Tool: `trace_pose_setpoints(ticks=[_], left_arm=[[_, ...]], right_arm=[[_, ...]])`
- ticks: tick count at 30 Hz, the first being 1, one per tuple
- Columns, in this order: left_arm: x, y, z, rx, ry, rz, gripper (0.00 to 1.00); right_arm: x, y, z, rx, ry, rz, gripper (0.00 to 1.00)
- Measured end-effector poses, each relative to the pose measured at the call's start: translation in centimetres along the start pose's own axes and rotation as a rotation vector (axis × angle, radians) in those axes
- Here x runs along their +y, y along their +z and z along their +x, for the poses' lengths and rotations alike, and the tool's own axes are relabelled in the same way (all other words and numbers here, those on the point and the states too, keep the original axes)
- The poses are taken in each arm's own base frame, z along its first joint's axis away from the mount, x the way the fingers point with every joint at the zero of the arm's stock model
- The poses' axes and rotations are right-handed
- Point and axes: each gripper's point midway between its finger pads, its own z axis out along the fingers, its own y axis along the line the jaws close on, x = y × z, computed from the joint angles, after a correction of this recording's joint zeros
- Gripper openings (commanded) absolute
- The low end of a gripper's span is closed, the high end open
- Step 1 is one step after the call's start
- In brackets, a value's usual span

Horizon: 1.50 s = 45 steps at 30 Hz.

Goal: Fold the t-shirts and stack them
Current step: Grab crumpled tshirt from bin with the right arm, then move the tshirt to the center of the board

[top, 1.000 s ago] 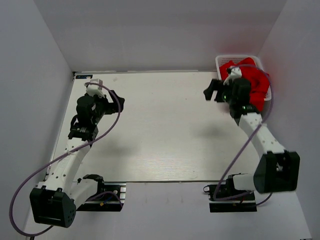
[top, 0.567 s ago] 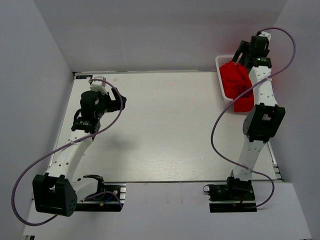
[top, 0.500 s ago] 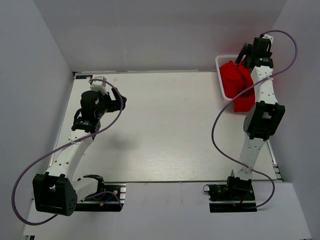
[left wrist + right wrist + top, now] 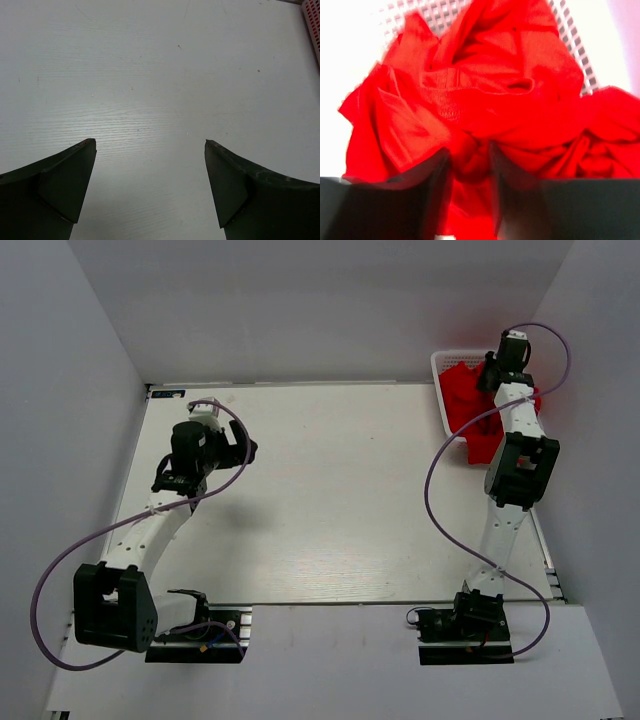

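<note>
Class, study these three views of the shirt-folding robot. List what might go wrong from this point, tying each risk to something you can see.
1. The t-shirts lie tangled in one heap, so the right gripper, its fingers either side of a fold, may lift several at once.
2. Cloth hangs over the basket rim; a pull may drag or tip the basket.

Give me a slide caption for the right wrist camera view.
Right gripper straddles a bunch of red t-shirts heaped in the white mesh basket.
</note>
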Motion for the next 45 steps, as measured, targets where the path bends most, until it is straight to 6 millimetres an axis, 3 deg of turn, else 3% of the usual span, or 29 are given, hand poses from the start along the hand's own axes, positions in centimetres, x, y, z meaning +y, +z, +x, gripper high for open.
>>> trace_pose_setpoints(ticks=[2,3,12,16,18,20,26,29,32,34,45], left_arm=[[0.0,0.2,0.3,0.011,-0.004,0.002,1.00],[0.0,0.2,0.4,0.013,-0.005,0.003,1.00],[-0.3,0.0,0.3,0.011,-0.014,0.019,1.00],[-0.8,-0.6,-0.2,-0.007,-0.014,0.038,1.00],[-1.2,-1.0,-0.7,-0.022,-0.011,0.050,1.00],[-1.6,-1.5,-1.2,-0.041,-0.007,0.064,1.00],[-2.4,-3.0,-2.6,-0.093,0.003,0.089,1.00],[-2.7,-3.7,-3.2,-0.113,0.007,0.099,1.00],[-2.8,-4.1,-3.3,-0.118,0.009,0.103,1.00],[-2.9,-4.4,-3.4,-0.120,0.009,0.104,1.00],[-3.0,-5.8,-3.8,-0.101,0.000,0.082,1.00]], right_arm=[[0.0,0.3,-0.7,-0.037,-0.002,-0.002,0.17],[-0.1,0.4,-1.0,-0.051,-0.004,-0.002,0.00],[-0.2,0.5,-2.8,-0.117,-0.024,-0.048,0.00],[0.7,-1.8,-5.0,-0.157,-0.043,-0.107,0.00],[1.3,-4.5,-7.6,-0.212,-0.052,-0.137,0.00],[2.0,-8.7,-11.2,-0.297,-0.060,-0.170,0.00],[4.7,-24.5,-22.1,-0.643,-0.110,-0.306,0.00],[7.5,-32.0,-25.4,-0.799,-0.159,-0.432,0.00],[11.1,-37.9,-26.6,-0.901,-0.200,-0.591,0.00],[13.2,-40.5,-27.0,-0.947,-0.220,-0.689,0.00],[23.5,-52.1,-24.8,-1.067,-0.275,-1.203,0.00]])
